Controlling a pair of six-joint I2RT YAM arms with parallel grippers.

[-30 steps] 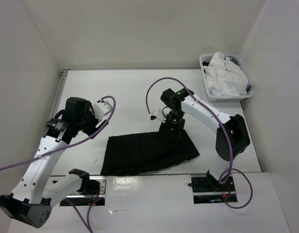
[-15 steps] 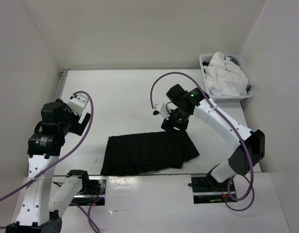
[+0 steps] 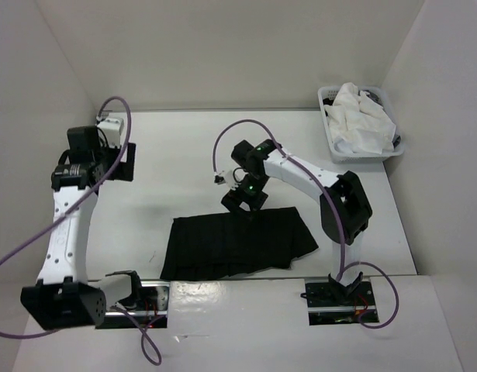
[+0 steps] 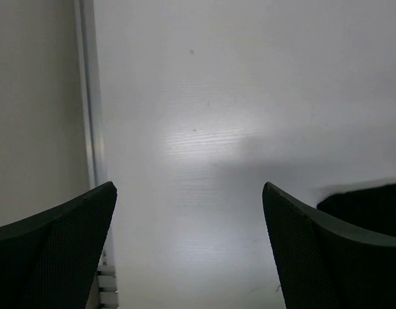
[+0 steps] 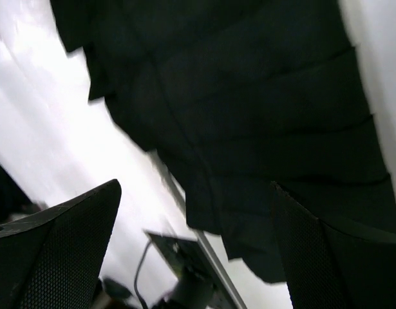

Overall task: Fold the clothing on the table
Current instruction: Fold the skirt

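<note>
Both gape empty: left gripper at the left edge of the table, right gripper over the far edge of the skirt.

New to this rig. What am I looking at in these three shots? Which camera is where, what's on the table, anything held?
Two white robot arms are bolted at the near edge of a white table. The wide shot looks down from above and behind them. The other two shots come from a camera on each wrist, so the dark shapes in the bottom corners are that arm's own fingers. A black pleated skirt lies flat near the front edge. A white basket holding a white cloth sits at the far right corner. The left claw hangs over bare table, well left of the skirt. The right claw hovers at the skirt's far edge. Both claws are open and neither holds anything.
</note>
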